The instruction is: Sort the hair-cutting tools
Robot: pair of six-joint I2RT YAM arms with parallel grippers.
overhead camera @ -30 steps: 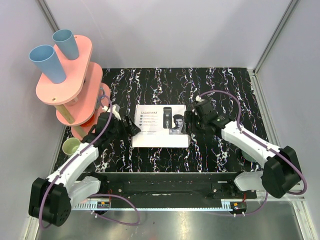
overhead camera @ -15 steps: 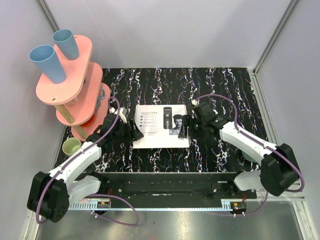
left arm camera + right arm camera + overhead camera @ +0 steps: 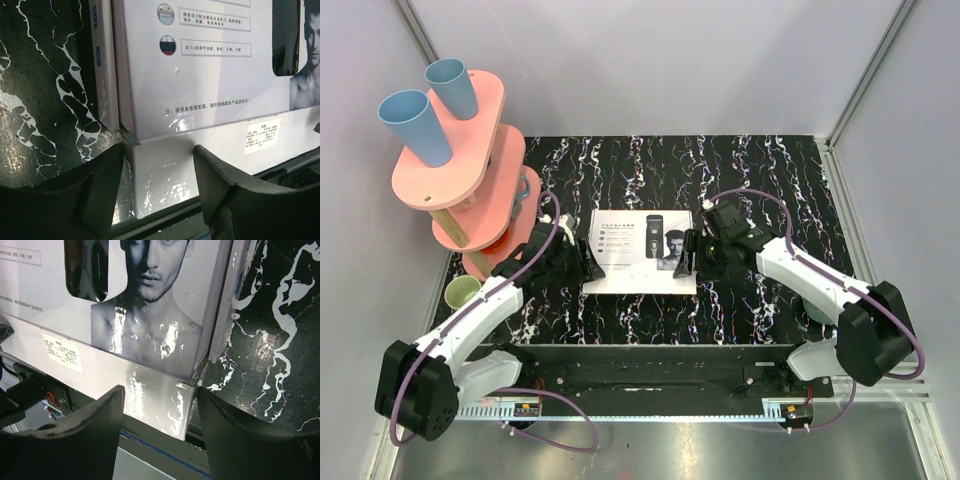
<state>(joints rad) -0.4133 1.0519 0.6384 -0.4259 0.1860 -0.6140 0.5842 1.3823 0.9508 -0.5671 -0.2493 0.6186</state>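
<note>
The hair-cutting tools are hidden from view; only a printed clipper picture shows on the lid of the closed white box (image 3: 642,252). The box lies flat in the middle of the black marbled table (image 3: 750,170). My left gripper (image 3: 588,262) is open at the box's near-left corner. In the left wrist view its fingers (image 3: 158,148) stand either side of that corner of the box (image 3: 200,90), with gaps showing. My right gripper (image 3: 690,255) is open at the near-right corner. In the right wrist view its fingers (image 3: 160,388) straddle the corner of the box (image 3: 150,340) the same way.
A pink tiered stand (image 3: 470,150) with two blue cups (image 3: 415,125) rises at the back left. A pale green cup (image 3: 463,292) stands on the table beside my left arm. The metal base rail (image 3: 650,365) runs along the near edge.
Both grippers have moved inward to the box's near corners. Their jaws have narrowed. The box has shifted slightly.
</note>
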